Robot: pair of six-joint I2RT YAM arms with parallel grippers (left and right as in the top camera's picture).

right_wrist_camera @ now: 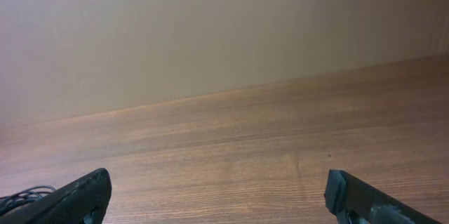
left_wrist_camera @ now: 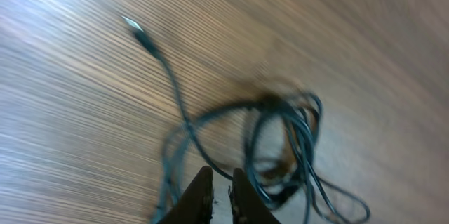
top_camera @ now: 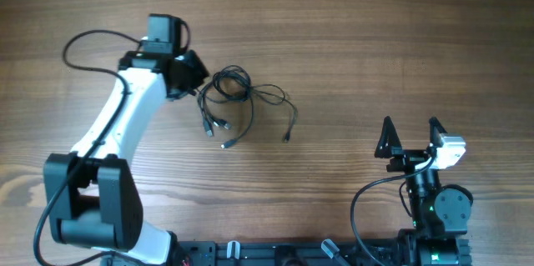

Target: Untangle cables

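The cables [top_camera: 238, 92] lie in a loose black tangle on the wooden table left of centre, with plug ends trailing toward the front [top_camera: 225, 143] and one to the right [top_camera: 286, 137]. My left gripper [top_camera: 197, 89] sits at the tangle's left edge. In the left wrist view its fingertips [left_wrist_camera: 219, 176] stand almost together with only a thin slit, and a thin cable strand is between them. The blurred coil of cables [left_wrist_camera: 284, 136] lies just ahead, and one silver-tipped plug [left_wrist_camera: 133, 26] stretches away. My right gripper [top_camera: 410, 137] is wide open over bare wood [right_wrist_camera: 221, 199], far from the cables.
The left arm's white link [top_camera: 125, 116] runs from its base at the front left up to the tangle. The right arm's base [top_camera: 434, 208] stands at the front right. A pale wall [right_wrist_camera: 210, 27] rises behind the table's far edge.
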